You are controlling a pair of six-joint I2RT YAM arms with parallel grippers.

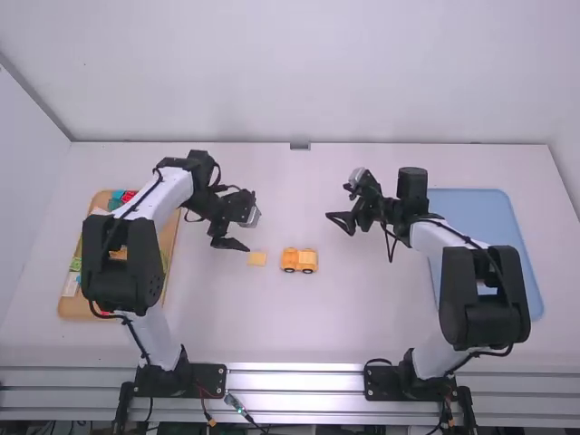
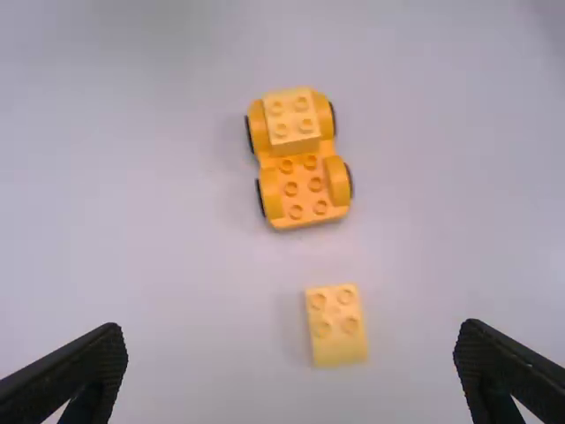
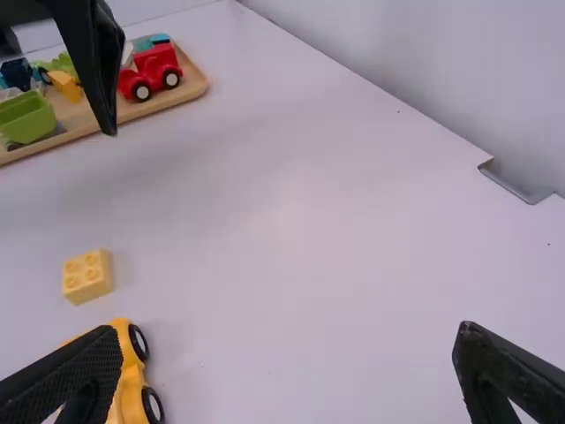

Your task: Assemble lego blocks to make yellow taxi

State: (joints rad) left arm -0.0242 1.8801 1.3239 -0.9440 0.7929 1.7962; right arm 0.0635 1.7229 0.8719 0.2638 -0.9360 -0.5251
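Note:
An orange-yellow wheeled car base (image 1: 299, 261) stands at the middle of the table, with a yellow brick (image 2: 292, 121) on one end of it in the left wrist view. Beside it, apart, lies a loose yellow brick (image 1: 257, 259), upright with its studs up. My left gripper (image 1: 232, 233) is open above and behind the loose brick; its fingers are wide apart with the loose brick seen between them in the left wrist view. My right gripper (image 1: 341, 207) hangs open behind and right of the car base (image 3: 131, 389), its gap (image 3: 287, 344) holding nothing.
A wooden tray (image 1: 169, 237) of colourful blocks, with a red vehicle (image 3: 155, 72), lies under the left arm. At the right, a blue tray (image 1: 489, 210) lies partly beneath the right arm. A wall rises behind the table.

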